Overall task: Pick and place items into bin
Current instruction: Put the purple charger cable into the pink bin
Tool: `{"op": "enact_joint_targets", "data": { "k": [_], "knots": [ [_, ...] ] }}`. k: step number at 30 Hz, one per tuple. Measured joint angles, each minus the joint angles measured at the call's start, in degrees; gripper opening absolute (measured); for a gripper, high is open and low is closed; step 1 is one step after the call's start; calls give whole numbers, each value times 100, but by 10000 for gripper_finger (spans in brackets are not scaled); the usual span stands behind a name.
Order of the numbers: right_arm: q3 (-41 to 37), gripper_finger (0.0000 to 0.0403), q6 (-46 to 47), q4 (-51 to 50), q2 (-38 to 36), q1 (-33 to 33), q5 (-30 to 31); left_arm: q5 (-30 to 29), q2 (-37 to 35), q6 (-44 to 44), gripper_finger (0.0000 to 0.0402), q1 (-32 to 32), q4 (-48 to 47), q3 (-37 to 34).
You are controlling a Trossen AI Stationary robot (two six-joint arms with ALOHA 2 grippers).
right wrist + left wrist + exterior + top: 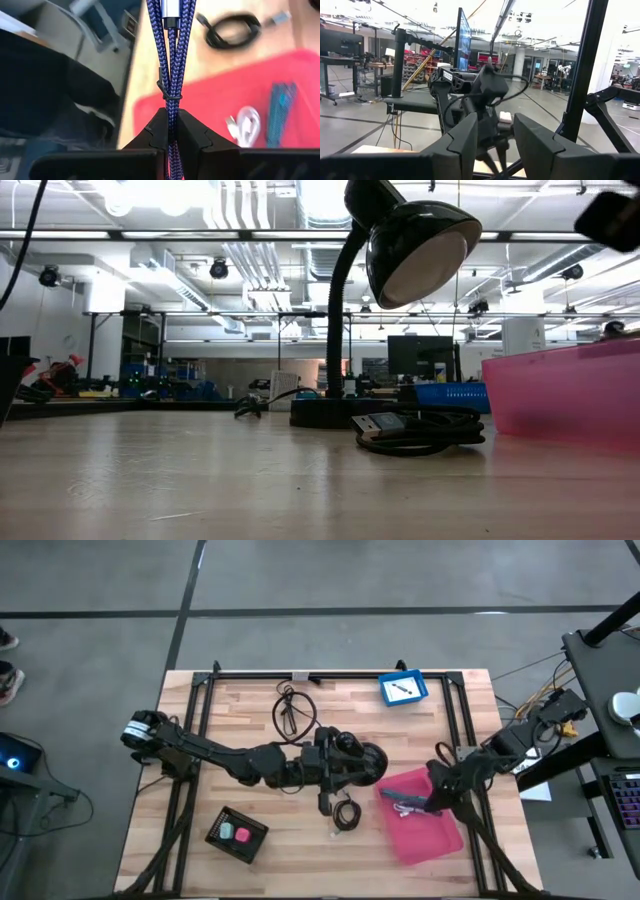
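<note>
Left gripper (322, 802) hovers part-open near the desk lamp (352, 760), holding still and pointing level, high above the table. Right gripper (171, 131) is clenched on a bundled purple braided cable (171, 55), held above the pink bin (435, 840) for release.

2 black jointed arms, left arm (215, 753) seemingly white-marked near base, black angular pincer fingers (150, 137)
</note>
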Motion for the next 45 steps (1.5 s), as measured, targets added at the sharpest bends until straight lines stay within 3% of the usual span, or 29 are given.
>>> {"op": "enact_joint_targets", "data": {
  "k": [17, 37, 45],
  "knots": [
    [-500, 13, 572, -549, 1135, 0, 273, 0, 0, 2, 114, 0, -7, -2],
    [-600, 13, 1694, -701, 2855, -9, 1173, 0, 0, 2, 114, 0, -11, -4],
    [-594, 13, 2049, -843, 3095, -9, 1255, 0, 0, 2, 114, 0, -13, -11]
  ]
}}
